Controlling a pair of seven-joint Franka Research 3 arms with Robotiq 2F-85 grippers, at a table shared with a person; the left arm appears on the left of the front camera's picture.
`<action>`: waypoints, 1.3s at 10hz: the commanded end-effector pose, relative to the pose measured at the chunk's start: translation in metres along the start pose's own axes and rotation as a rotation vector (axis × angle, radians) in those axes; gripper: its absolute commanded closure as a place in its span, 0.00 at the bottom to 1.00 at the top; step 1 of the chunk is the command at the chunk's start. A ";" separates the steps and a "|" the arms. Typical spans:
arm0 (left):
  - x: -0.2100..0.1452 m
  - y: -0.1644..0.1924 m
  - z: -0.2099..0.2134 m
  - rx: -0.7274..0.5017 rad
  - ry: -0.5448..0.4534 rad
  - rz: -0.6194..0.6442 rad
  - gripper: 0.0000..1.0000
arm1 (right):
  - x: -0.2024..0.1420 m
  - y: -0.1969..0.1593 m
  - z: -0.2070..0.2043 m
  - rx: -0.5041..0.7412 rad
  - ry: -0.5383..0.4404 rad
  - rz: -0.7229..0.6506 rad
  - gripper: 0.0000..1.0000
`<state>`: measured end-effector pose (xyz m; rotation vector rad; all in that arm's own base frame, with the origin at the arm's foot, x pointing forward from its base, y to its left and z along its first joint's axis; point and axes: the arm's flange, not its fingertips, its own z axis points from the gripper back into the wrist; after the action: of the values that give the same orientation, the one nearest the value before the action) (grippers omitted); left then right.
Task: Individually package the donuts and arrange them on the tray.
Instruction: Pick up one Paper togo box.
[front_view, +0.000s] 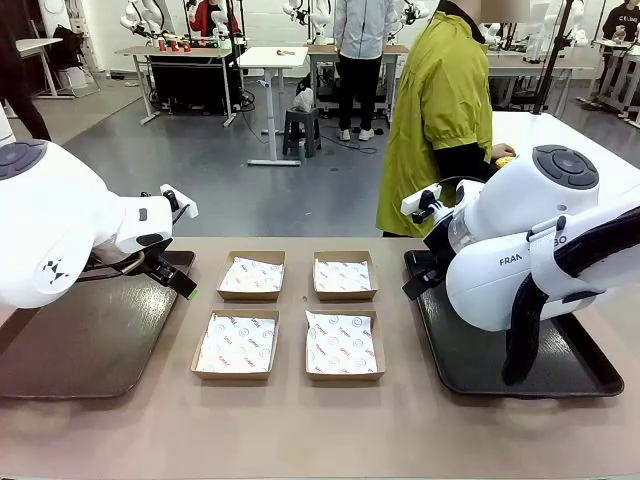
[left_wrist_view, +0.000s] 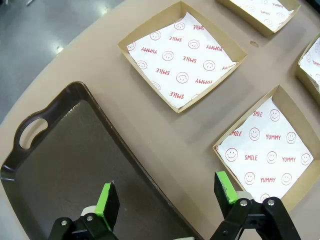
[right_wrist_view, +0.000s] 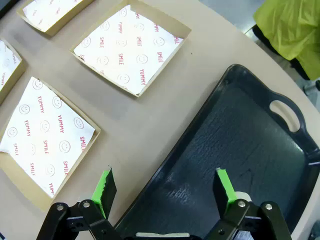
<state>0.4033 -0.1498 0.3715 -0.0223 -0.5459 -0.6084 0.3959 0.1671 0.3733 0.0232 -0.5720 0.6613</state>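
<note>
Now both arms hang low over the table (front_view: 300, 430); left gripper (left_wrist_view: 165, 187) spread wide, gripping nothing, straddling the inner edge of the left tray (left_wrist_view: 65, 150); right gripper (right_wrist_view: 163, 176) just as wide, nothing held, over the rim of the right tray (right_wrist_view: 240, 135); four paper-lined boxes (front_view: 236, 377) sit two by two between the trays; something yellow (front_view: 506, 160) by the person's hand (front_view: 497, 152) on the far white table, too small to call a donut.
</note>
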 end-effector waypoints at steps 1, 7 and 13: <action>0.000 0.000 0.000 0.000 0.000 0.000 0.00 | 0.000 0.000 0.000 0.000 0.000 0.000 0.00; -0.014 -0.009 0.019 0.014 0.015 -0.005 0.00 | -0.013 0.005 0.015 -0.007 0.051 -0.029 0.00; -0.107 -0.039 0.106 -0.064 0.215 -0.093 0.00 | -0.106 0.037 0.138 0.062 0.268 -0.111 0.00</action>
<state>0.3465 -0.1434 0.4403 0.0034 -0.3342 -0.6856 0.3252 0.1383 0.4604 0.0108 -0.3061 0.5824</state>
